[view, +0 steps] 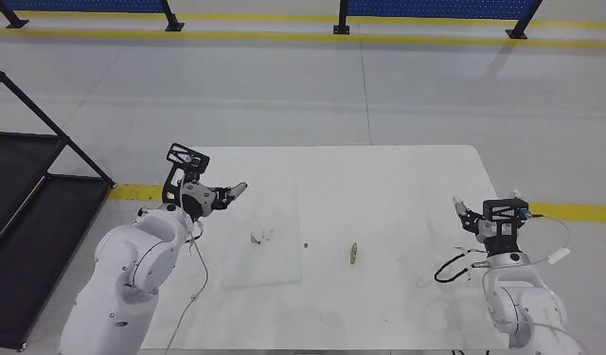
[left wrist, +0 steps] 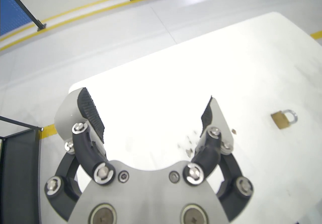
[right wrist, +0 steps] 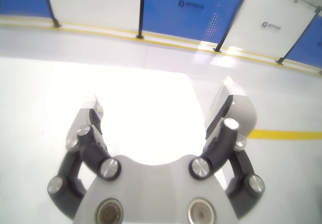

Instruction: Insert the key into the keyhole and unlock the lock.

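Left tool (left wrist: 146, 95) spread wide, nothing between the pads (left wrist: 90, 112); it hangs over the left part of the counter (view: 407, 185), near the far corner of a thin pale sheet (view: 279, 265) lying there. Right tool (right wrist: 163, 91) also spread, nothing in it; it sits at the counter's right edge, well apart from the task's things.

Lock (view: 353, 253) rests on the bare counter about mid-width, between my two arms and nearer the front edge; brass body, silver shackle; in the left wrist view it lies off to one side of the tool, untouched.

Key (view: 258, 238) is on the sheet, near my left tool but not in contact; it reads as a few small metal pieces, too small to tell how they lie. A tiny dark bit (view: 305, 245) sits just off the sheet's edge, between key and lock; can't tell what it is.

Key and lock are apart, key not in the keyhole.
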Controlling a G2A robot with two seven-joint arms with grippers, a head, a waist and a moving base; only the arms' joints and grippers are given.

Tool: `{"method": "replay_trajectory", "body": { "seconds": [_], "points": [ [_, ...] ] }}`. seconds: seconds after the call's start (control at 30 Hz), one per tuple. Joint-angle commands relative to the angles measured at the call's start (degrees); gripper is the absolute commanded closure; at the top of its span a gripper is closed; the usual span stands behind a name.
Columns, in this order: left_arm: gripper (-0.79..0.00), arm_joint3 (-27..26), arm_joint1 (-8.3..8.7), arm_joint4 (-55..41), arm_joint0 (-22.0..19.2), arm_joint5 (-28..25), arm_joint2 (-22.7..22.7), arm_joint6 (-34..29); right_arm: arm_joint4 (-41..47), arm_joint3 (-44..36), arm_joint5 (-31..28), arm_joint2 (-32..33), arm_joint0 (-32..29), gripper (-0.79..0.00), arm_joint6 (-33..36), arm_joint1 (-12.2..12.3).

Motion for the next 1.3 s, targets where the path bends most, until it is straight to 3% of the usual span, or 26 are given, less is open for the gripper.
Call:
{"method": "replay_trajectory", "body": {
  "seconds": [0.0, 0.2, 0.4, 0.5, 0.6, 0.9, 1.27],
  "points": [
    [-0.785, -0.6, 0.17, -1.8, -2.1, 0.4, 0.7, -10.0, 0.0, 0.0, 0.0, 0.0, 0.0, -0.785, 0.0, 0.0],
    [-0.785, 2.1, 0.31, -5.0, -8.8, 6.1, 5.1, -28.9, 0.0, 0.0, 0.0, 0.0, 0.0, -0.785, 0.0, 0.0],
    [-0.785, 5.1, 0.14, -4.3, -13.1, 12.4, 9.4, -36.9, 0.0, 0.0, 0.0, 0.0, 0.0, -0.785, 0.0, 0.0],
    [-0.785, 6.3, 0.12, -4.8, -13.6, 13.2, 10.8, -38.2, 0.0, 0.0, 0.0, 0.0, 0.0, -0.785, 0.0, 0.0],
    [-0.785, 8.5, -0.09, -6.1, -13.9, 17.4, 11.3, -38.1, 0.0, 0.0, 0.0, 0.0, 0.0, -0.785, 0.0, 0.0],
    [-0.785, 12.6, -0.66, -14.5, -12.8, 24.0, 11.6, -34.1, 0.0, 0.0, 0.0, 0.0, 0.0, -0.785, 0.0, 0.0],
    [-0.785, 16.8, -0.86, -22.4, -10.9, 26.7, 10.8, -27.8, 0.0, 0.0, 0.0, 0.0, 0.0, -0.785, 0.0, 0.0]
  ]
}}
